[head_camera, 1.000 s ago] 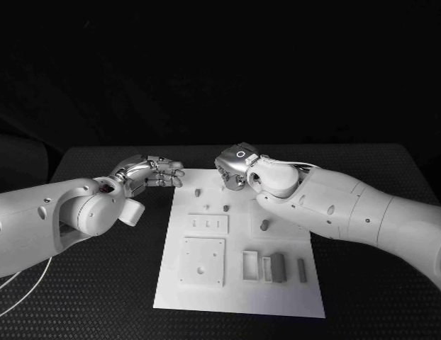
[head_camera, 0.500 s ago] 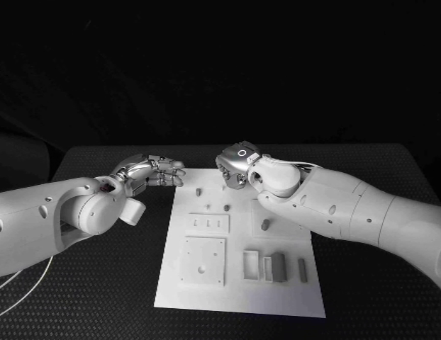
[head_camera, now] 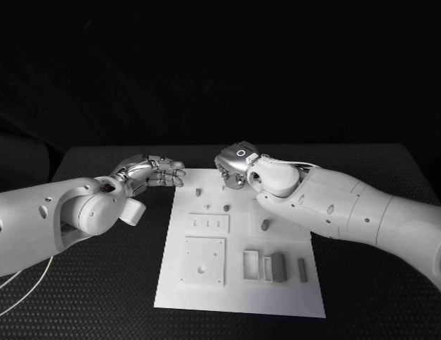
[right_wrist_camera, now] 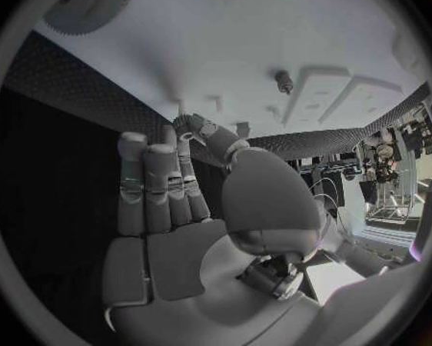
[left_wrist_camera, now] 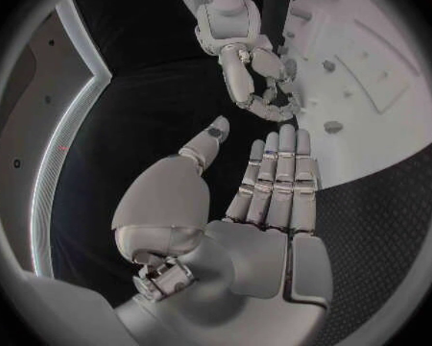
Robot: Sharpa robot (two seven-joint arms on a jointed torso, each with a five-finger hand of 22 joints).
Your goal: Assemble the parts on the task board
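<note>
The board [head_camera: 243, 283], a long white plate, lies mid-table with its long axis running away from the robot. At its near end grey parts [head_camera: 278, 267] lie lengthwise along that axis, beside raised white blocks. Farther off, small pegs [head_camera: 264, 225] stand upright. At the far end the left hand [head_camera: 155, 171] and right hand [head_camera: 235, 165] are at opposite corners, the left raised with fingers apart, the right low with fingers curled, both holding nothing

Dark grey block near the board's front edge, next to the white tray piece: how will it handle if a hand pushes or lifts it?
The dark grey block looks like a rigid moulded piece, so probably stiff and light. Its flat faces suggest it will slide rather than roll. It sits close against the white tray piece on the task board, so a sideways push would likely shift both.
</note>
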